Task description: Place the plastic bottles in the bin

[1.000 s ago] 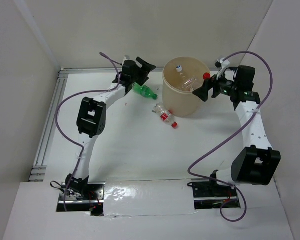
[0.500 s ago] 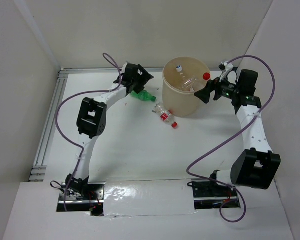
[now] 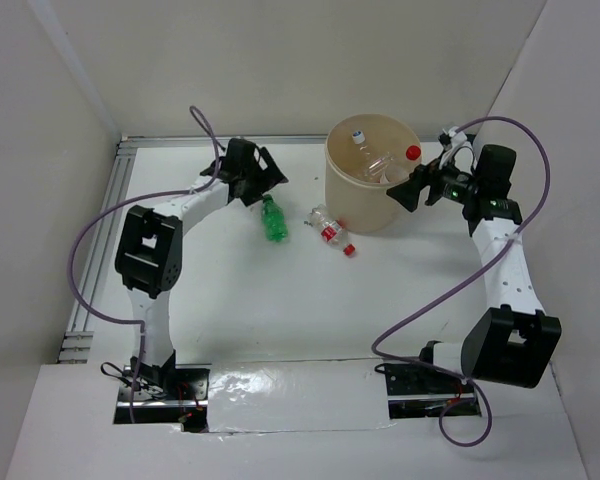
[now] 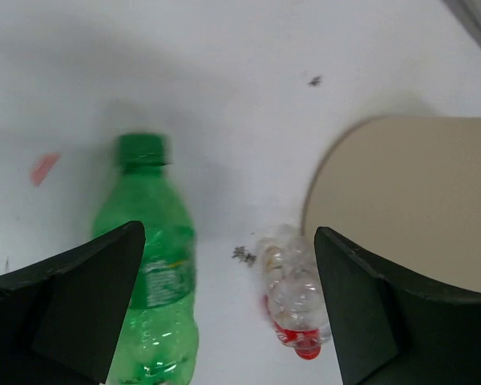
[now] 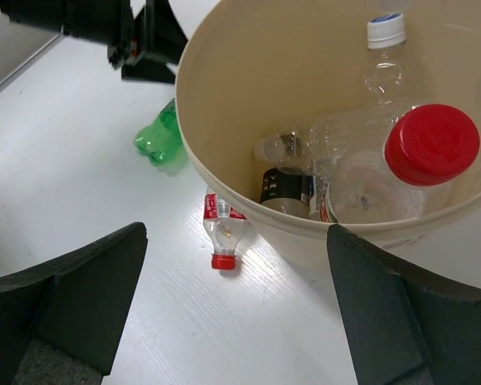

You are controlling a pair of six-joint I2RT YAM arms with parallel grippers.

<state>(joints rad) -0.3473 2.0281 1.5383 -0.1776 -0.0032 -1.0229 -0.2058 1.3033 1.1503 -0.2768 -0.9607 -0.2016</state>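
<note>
We see a white counter (image 3: 280, 300) from above, with two arms bolted at its near edge. The bin (image 3: 332, 170) stands close to the far edge, a little right of the middle.

Inside the bin lie several clear bottles. A white-capped bottle (image 5: 385, 32) sits at the far side and a red-capped bottle (image 5: 431, 144) sits near the right rim. A dark-labelled bottle (image 5: 284, 188) lies low at the near-left wall.

Two bottles are on the counter outside the bin. The green bottle (image 3: 272, 220) lies on its side left of the bin, its cap toward the far edge. A clear bottle (image 3: 330, 232) with a red label and red cap lies just beside the bin's near-left side. We cannot tell whether it touches the bin.

The left gripper (image 4: 228, 233) is over the cap end of the green bottle, jaws spread wide and gripping nothing. The right gripper (image 5: 236, 234) is at the bin's right side, toward the counter's right edge. Its jaws are also spread and empty.
</note>
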